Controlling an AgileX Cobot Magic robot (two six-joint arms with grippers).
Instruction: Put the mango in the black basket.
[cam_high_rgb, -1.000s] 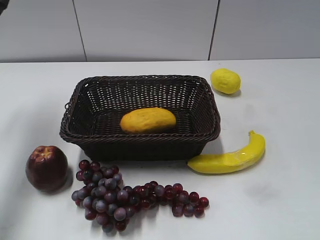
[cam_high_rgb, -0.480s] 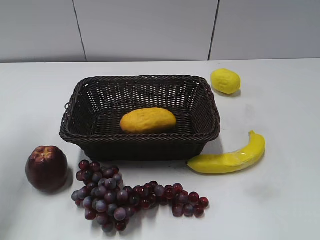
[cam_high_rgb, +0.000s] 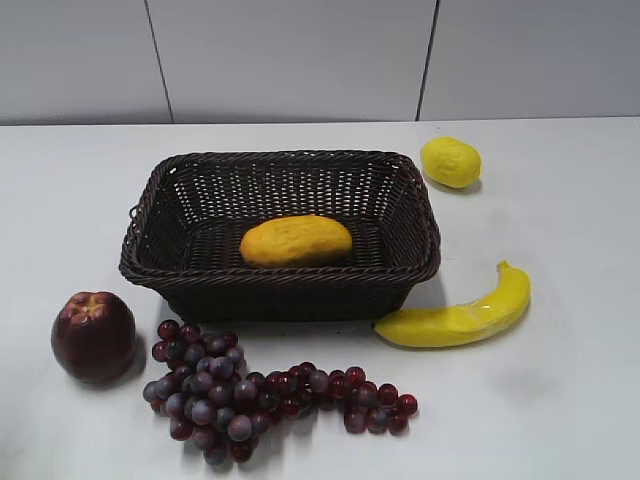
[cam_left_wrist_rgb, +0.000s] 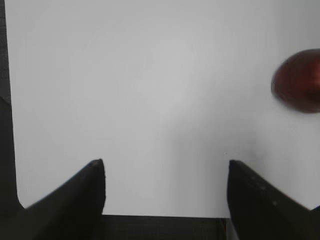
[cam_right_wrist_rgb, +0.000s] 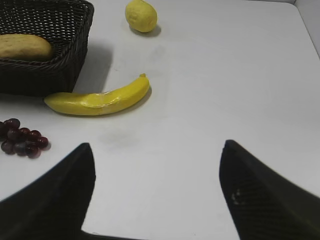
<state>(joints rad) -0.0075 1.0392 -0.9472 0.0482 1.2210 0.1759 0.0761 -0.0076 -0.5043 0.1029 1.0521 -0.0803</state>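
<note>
Left pincer (cam_left_wrist_rgb: 165, 170) and right pincer (cam_right_wrist_rgb: 157, 155) both spread, empty, mango (cam_high_rgb: 296, 240) lying inside black basket (cam_high_rgb: 160, 270)

The mango (cam_high_rgb: 296, 240) is matte yellow-orange. The black basket (cam_high_rgb: 280, 290) is dark brown-black woven wicker. The lemon (cam_high_rgb: 450, 162) and banana (cam_high_rgb: 460, 318) are bright yellow, the apple (cam_high_rgb: 93, 336) deep red, the grapes (cam_high_rgb: 260, 395) purple-red, the bench (cam_high_rgb: 560, 400) white.
</note>
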